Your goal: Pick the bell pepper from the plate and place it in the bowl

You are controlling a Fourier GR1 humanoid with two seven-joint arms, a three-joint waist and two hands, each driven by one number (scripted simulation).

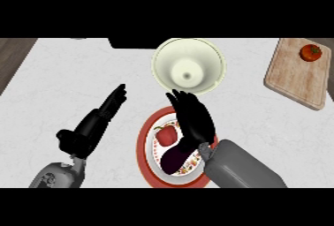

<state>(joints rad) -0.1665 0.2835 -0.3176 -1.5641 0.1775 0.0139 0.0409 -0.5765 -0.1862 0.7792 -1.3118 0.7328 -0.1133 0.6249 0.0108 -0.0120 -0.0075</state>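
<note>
A red bell pepper lies on a red-rimmed plate near the counter's front middle. My right hand hovers over the plate's right half with straight fingers pointing away, its thumb down beside the pepper; it covers part of the plate. A purple eggplant lies on the plate below the pepper. The cream bowl stands just beyond the plate, nothing in it. My left hand rests open to the left of the plate, fingers up.
A wooden cutting board with a tomato on it lies at the back right. A dark object sits at the counter's far edge, left of the bowl. White counter spreads to the left and right of the plate.
</note>
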